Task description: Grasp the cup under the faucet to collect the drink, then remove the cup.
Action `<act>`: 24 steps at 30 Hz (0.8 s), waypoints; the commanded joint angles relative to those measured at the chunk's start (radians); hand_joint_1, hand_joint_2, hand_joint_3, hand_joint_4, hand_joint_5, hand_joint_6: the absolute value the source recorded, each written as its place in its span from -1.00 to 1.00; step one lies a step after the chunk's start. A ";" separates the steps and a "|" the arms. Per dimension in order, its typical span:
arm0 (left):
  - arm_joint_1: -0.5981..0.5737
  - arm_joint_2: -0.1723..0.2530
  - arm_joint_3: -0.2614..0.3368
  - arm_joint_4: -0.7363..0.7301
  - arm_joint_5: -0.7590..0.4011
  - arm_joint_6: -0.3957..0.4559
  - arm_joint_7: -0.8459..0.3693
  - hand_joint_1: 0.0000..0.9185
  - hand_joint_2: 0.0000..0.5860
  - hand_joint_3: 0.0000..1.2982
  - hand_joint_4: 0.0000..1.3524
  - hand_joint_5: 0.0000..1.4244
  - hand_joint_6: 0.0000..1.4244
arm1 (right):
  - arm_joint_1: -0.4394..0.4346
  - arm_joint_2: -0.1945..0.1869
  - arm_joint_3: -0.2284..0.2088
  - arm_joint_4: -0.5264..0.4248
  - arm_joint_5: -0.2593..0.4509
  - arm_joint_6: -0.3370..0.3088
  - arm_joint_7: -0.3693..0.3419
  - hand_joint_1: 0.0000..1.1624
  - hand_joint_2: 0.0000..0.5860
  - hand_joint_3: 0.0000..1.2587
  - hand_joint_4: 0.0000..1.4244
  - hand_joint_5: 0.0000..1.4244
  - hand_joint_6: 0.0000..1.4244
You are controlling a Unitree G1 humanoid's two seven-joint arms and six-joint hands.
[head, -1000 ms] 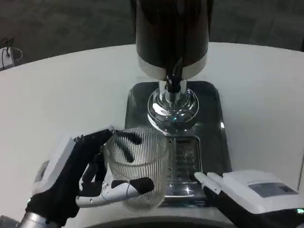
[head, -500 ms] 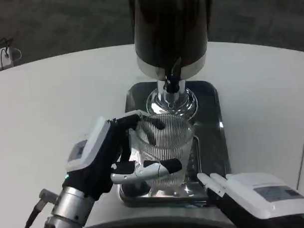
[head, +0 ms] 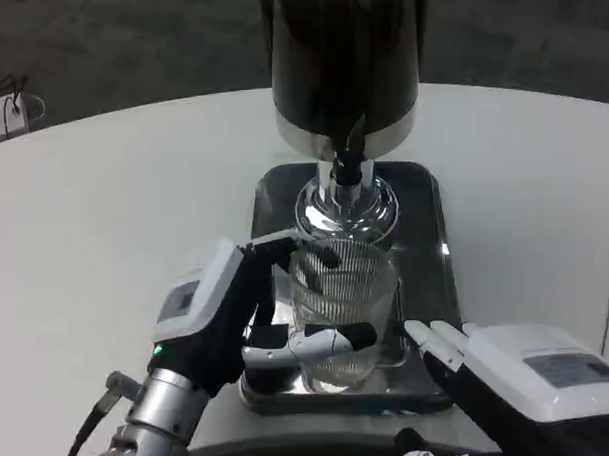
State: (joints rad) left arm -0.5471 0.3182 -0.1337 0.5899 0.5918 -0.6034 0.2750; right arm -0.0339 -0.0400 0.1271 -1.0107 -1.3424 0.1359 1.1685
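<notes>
Our left hand [head: 223, 316] grips the ribbed cup [head: 342, 297], which we have carried forward onto the drip tray [head: 425, 234], now just short of the faucet [head: 348, 161]; filling comes next. Our right hand [head: 510, 371] waits flat, holding nothing.

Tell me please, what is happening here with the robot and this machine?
The robot's left hand holds a clear ribbed cup over the metal drip tray of a dark drink dispenser. The cup sits in front of the faucet and a little below it. No drink can be seen running or gathered in the cup. The right hand waits at the tray's near right corner, holding nothing, with its fingers stretched out toward the tray.
</notes>
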 commanded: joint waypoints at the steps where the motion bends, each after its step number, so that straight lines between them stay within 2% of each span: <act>1: -0.049 0.003 -0.022 0.045 0.015 0.002 0.052 -0.01 -1.00 0.53 0.59 0.79 1.00 | -0.001 0.001 -0.008 -0.018 0.021 -0.007 -0.004 -0.36 0.76 -1.00 -1.00 -1.00 -1.00; 15: -0.129 0.013 -0.092 0.123 0.086 0.050 0.175 -0.01 -1.00 0.53 0.59 0.78 1.00 | 0.015 -0.004 -0.017 -0.030 0.036 -0.003 0.009 -0.36 0.76 -1.00 -1.00 -1.00 -1.00; 24: -0.139 0.031 -0.127 0.130 0.110 0.109 0.190 -0.01 -0.99 0.46 0.51 0.70 1.00 | 0.012 -0.001 -0.020 -0.017 0.039 0.003 0.008 -0.36 0.76 -1.00 -1.00 -1.00 -1.00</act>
State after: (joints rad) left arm -0.6792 0.3350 -0.2460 0.7125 0.6846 -0.5151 0.4526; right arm -0.0285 -0.0445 0.1123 -1.0271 -1.3085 0.1364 1.1715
